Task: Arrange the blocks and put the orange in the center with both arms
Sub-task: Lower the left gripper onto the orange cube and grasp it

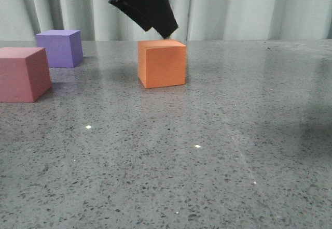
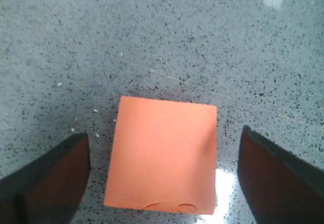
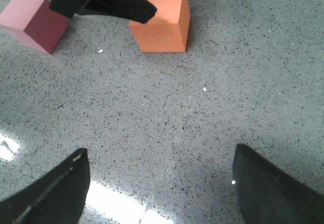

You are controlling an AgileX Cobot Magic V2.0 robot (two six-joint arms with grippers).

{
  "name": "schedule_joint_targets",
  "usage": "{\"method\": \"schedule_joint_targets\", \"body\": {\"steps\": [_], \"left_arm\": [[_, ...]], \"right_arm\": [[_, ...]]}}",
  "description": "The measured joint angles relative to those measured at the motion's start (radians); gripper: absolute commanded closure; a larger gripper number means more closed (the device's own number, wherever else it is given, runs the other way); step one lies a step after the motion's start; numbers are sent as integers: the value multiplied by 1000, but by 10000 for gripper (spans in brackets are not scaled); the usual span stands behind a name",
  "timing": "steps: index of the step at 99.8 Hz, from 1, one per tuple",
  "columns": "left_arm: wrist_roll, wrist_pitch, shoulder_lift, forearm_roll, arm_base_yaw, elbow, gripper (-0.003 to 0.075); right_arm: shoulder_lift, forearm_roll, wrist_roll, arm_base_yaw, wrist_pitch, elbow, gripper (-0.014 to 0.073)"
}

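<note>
We see left gripper [image 2: 162, 183] spread wide above orange cube [image 2: 163, 155], not touching; right gripper [image 3: 159, 193] wide apart, empty.

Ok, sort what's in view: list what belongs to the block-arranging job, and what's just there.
Part of the job:
orange cube
pink-red cube
purple cube
left gripper, open above the orange cube
right gripper, open over bare table

Just there:
grey speckled table
pale curtain behind
</note>
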Motion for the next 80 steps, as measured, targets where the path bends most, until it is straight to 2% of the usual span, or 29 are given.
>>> {"method": "schedule_joint_targets", "body": {"steps": [34,63,72,80], "left_arm": [[30,16,33,-4,-15,-1,152],[41,14,83,66,-50,-1,160],[41,16,82,72,-50,-1,211],[41,16,82,76,-50,-1,308]], "right_arm": [[0,0,0,0,0,0,13],[0,0,0,0,6,0,13],[0,0,0,0,6,0,13],[0,0,0,0,6,0,13]]}}
